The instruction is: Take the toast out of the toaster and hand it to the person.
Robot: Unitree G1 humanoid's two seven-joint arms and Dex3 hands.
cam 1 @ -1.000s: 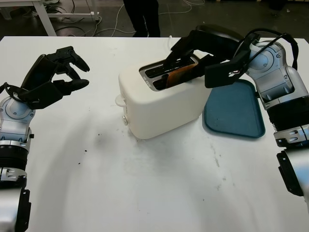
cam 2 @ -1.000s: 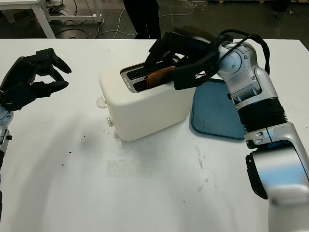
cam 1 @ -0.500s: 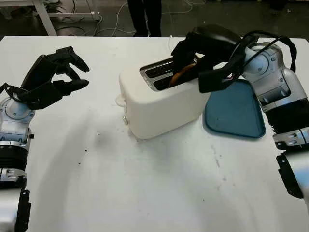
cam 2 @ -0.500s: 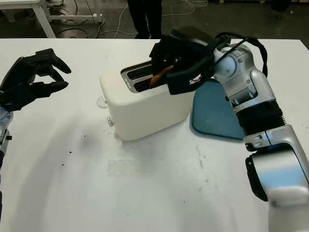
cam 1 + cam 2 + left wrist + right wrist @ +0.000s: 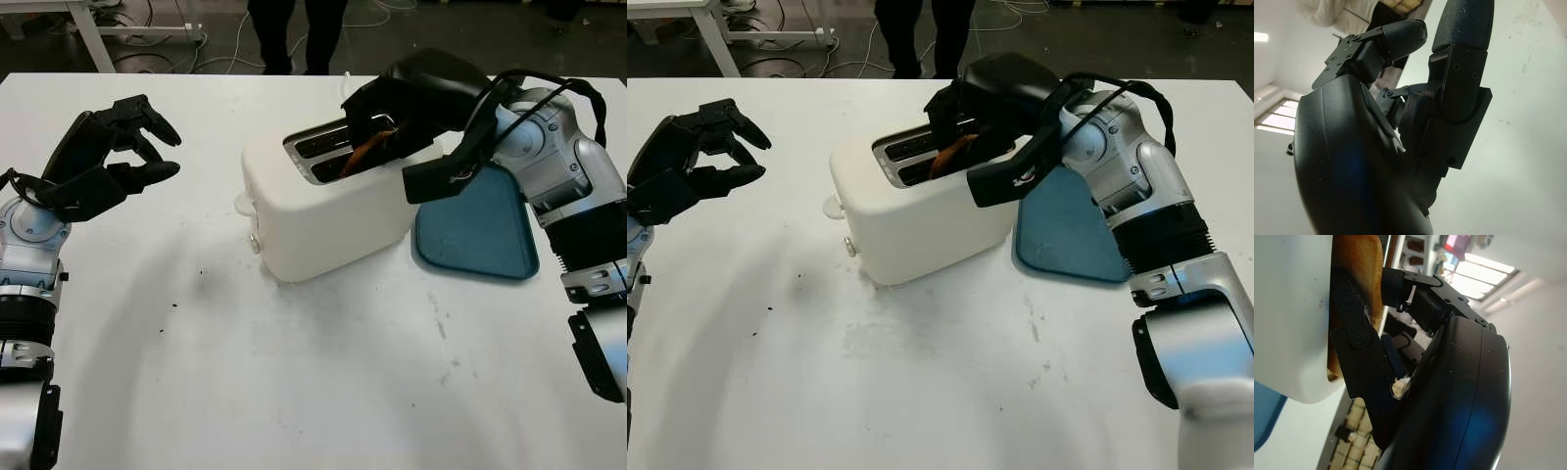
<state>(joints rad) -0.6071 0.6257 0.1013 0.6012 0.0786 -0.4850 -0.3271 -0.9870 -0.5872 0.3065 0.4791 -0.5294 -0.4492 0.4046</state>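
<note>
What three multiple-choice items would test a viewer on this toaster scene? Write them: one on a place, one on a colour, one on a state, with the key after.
1. Where does the blue tray lie?
A. on the toaster's right, by the right arm
B. in front of the left hand
C. on top of the toaster

2. What colour is the toaster?
A. red
B. white
C. black

3. What is the right hand doing?
A. holding the tray
B. parked at the table's near edge
C. closed on the toast at the toaster's slot

Key: 1 A, the tray sits on the table beside the toaster, under the right forearm. 2 B, its body is white like the table. 3 C, the right wrist view shows fingers pressed against the toast, which stands partly in the slot; the left hand is raised at the left, curled and holding nothing.
</note>
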